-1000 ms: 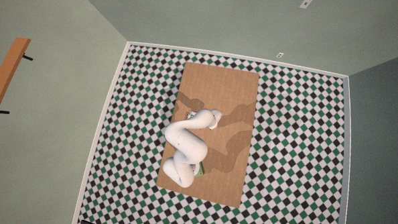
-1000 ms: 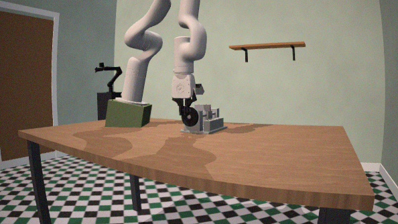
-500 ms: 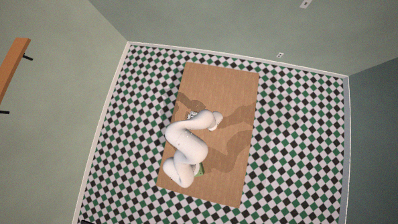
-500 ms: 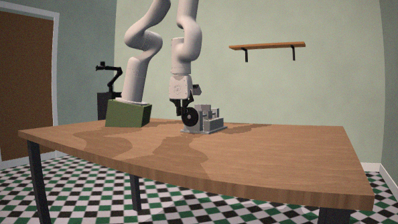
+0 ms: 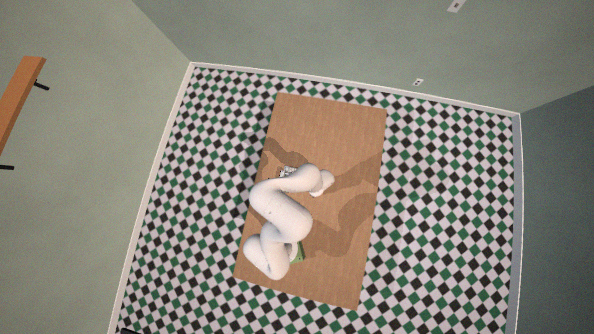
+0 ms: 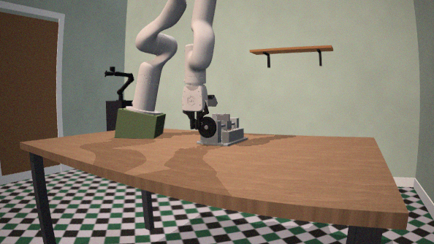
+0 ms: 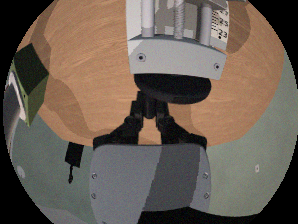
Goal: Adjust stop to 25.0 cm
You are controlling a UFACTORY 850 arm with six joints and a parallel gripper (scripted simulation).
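A small grey stop fixture (image 6: 224,129) stands on the wooden table, with a black round handwheel (image 6: 207,127) on its near end. In the wrist view the fixture (image 7: 178,26) fills the top, with a numbered scale on its right side; some of the numbers can be read. The black handwheel (image 7: 172,87) sits just below its front plate. My gripper (image 7: 149,98) comes down from above and is shut on the handwheel; it also shows in the exterior view (image 6: 197,120). In the overhead view the arm (image 5: 285,207) hides most of the fixture (image 5: 287,171).
The arm's green base block (image 6: 139,123) stands at the table's back left. A black stand (image 6: 120,96) is behind the table, and a wall shelf (image 6: 291,50) hangs at the far right.
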